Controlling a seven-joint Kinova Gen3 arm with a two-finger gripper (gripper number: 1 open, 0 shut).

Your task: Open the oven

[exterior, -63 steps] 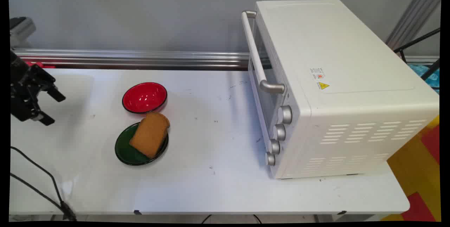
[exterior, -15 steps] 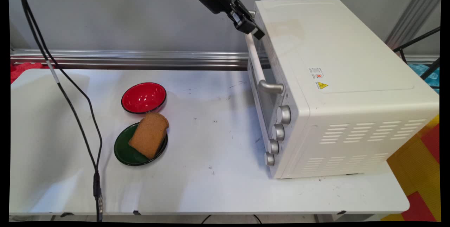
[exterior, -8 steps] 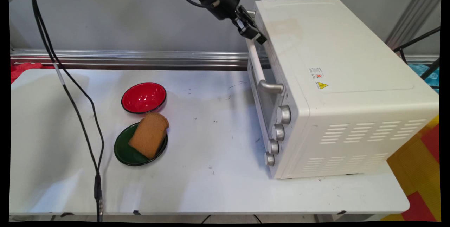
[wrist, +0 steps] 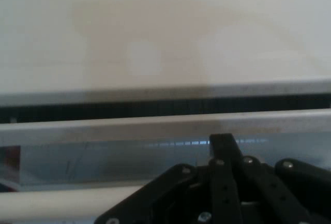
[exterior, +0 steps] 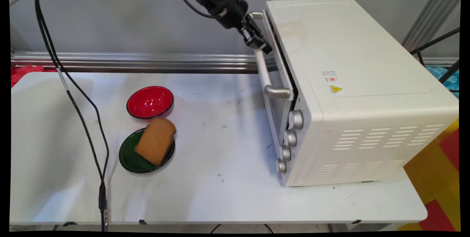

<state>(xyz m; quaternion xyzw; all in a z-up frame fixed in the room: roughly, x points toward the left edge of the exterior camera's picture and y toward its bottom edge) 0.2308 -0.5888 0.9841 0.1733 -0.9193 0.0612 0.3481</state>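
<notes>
1 toaster oven (exterior: 360,83) with 4 knobs (exterior: 289,138), 1 red bowl (exterior: 150,102), 1 green plate (exterior: 132,160), 1 bread slice (exterior: 155,140).

A plain grey wall (exterior: 128,17) stands behind the white table (exterior: 220,200). Along the foot of the wall, just behind the table's far edge, runs a long aluminium rail (exterior: 139,61). At the right side, a metal profile (exterior: 433,13) leans diagonally, with thin black bars (exterior: 438,40) near it. Below the table's right corner, the floor (exterior: 438,178) shows yellow and red squares. The light is soft and even.
</notes>
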